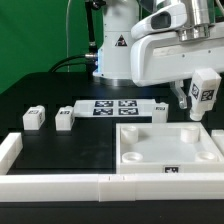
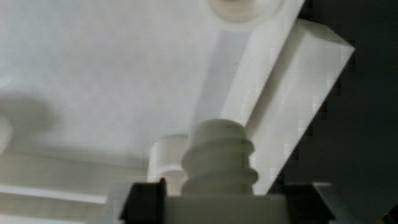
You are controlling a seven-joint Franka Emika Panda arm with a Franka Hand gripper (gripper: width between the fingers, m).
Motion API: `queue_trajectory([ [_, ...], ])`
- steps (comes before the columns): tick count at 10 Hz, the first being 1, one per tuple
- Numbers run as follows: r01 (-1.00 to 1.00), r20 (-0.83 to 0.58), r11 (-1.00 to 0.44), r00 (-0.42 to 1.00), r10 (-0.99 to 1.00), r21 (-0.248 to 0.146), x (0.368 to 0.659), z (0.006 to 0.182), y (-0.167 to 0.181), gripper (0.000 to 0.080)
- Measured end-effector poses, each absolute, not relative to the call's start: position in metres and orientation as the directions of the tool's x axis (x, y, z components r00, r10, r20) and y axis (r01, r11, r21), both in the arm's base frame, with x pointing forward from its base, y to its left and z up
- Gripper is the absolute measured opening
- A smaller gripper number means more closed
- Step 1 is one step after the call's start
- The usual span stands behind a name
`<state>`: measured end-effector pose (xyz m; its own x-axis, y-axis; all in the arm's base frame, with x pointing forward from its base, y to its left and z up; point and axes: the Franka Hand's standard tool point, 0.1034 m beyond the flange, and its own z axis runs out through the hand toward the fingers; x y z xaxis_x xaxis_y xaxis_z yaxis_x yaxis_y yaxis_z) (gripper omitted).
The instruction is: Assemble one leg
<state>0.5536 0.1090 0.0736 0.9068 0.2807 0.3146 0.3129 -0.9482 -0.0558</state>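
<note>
The leg is a small, chunky white block with a black-and-white square tag on the face toward the exterior camera. It is held up off the desk, roughly upright with a slight tilt, over the far corner of the square panel on the exterior view's right. In the wrist view the leg shows a rounded, ribbed, peg-like end, off-white, pointing away from the camera toward the panel. I can't tell whether its tip touches the panel.

The claw is clamped on the leg. In the wrist view the claw has one dark finger on each side of the leg, narrowed to the leg's width with no gap visible.

The square panel is white and tray-like with a raised rim, lying flat on the desk. The wrist view shows its flat floor and a round hole near the rim, partly cut off by the frame.

Two spare legs and sit side by side on the desk at the exterior view's left, well apart from the panel, with tags visible. The marker board lies flat behind the panel, between the spare legs and the claw. A small white piece sits just beside the board's end on the exterior view's right, too small to identify.
</note>
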Motion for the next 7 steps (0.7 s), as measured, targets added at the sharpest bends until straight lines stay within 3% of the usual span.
queue_trajectory([
  [2,0.315,0.334,-0.947,0.901,0.277,-0.065,0.583,0.062,0.113,0.0292],
  [7,0.319,0.388,-0.946,0.880,0.276,-0.050,0.596,0.053,0.111,0.0292],
])
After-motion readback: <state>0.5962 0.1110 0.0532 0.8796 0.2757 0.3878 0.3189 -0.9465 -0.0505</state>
